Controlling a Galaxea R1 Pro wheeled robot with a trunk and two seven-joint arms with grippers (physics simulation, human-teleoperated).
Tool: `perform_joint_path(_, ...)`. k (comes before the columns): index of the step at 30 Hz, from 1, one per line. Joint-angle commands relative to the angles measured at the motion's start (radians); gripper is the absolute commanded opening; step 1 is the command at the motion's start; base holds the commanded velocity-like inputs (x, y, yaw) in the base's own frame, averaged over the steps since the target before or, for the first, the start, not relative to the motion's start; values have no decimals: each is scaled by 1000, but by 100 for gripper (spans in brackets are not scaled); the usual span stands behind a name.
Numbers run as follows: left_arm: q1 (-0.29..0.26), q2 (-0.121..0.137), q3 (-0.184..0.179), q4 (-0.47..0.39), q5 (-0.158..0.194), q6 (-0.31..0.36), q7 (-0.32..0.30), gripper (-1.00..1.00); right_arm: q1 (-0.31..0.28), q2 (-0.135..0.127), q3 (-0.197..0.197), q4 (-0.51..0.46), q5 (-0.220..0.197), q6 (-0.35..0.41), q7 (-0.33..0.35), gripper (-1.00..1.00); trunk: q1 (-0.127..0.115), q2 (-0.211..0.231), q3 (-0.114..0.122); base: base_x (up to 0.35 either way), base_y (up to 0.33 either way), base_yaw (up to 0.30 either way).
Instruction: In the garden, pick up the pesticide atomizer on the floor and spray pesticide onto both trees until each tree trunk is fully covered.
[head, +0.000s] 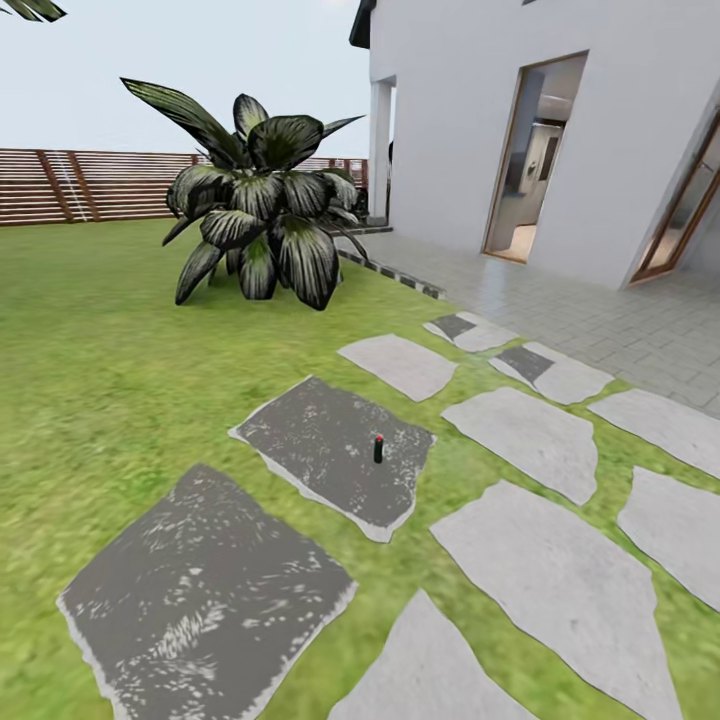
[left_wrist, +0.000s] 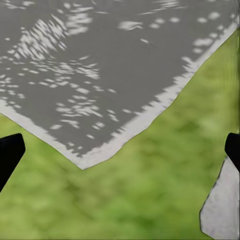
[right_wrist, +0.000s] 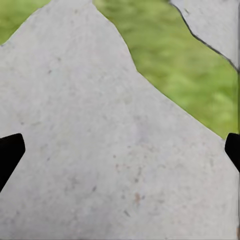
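On the dark grey speckled stepping stone (head: 335, 455) in the green grass lawn (head: 110, 370) stands the small dark upright pesticide atomizer (head: 378, 449) with a red top. Both the left gripper (left_wrist: 120, 150) and the right gripper (right_wrist: 120, 150) have fingers wide apart, holding nothing.

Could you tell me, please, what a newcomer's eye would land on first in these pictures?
Probably the big dark broad-leaved plant on the lawn, in front of the slatted fence. Next, the small dark bottle with a red top, upright on a dark speckled stepping stone in the middle of the head view. The white house with its open doorway rises at the right.
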Motion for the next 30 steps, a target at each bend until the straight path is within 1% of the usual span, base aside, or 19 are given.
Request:
perform_joint_path(1, 0, 0, 0, 0, 0, 0, 0, 100, 0, 0, 0, 2, 0, 0, 0, 100, 0, 0, 0, 284, -152, 0)
perform_joint_path(30, 0, -1, 0, 0, 0, 0, 0, 100, 0, 1, 4, 11, 0, 0, 0, 100, 0, 0, 0, 280, -161, 0)
